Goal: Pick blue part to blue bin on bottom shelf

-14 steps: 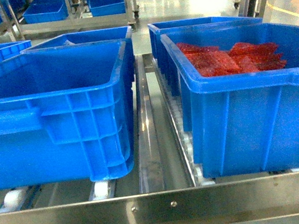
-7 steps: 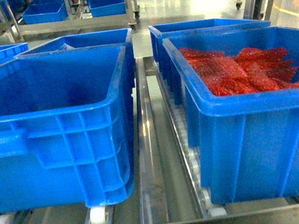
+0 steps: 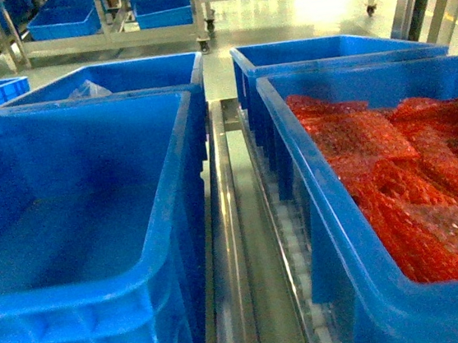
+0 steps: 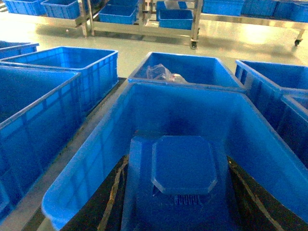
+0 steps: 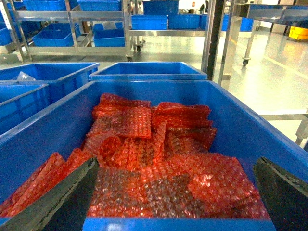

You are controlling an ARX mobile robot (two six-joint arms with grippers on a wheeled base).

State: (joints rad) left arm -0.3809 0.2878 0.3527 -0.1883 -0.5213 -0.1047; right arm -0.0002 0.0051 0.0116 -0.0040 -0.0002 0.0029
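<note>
The blue part [image 4: 184, 166], a boxy piece with a raised octagonal face, sits between the dark fingers [image 4: 111, 195] of my left gripper [image 4: 178, 160], which is shut on it. It hangs over the near end of an empty blue bin [image 4: 192, 108], the left bin [image 3: 87, 237] in the head view. My right gripper [image 5: 176, 161] is open above a blue bin [image 5: 154, 89] of red bubble wrap [image 5: 144, 159]. Both bins rest on the bottom shelf [image 3: 230, 221], on steel rails and white rollers [image 3: 290, 235]. Neither gripper shows in the head view.
A second row of blue bins stands behind: one holding a clear plastic bag [image 4: 161, 73], one behind the red-wrap bin [image 3: 331, 48]. More bins stand at the left [image 4: 62, 60]. Steel racks with blue bins [image 3: 71, 16] line the far floor.
The head view has moved forward and now looks down into both bins. The flat steel front rail has dropped out of the bottom of the frame.
</note>
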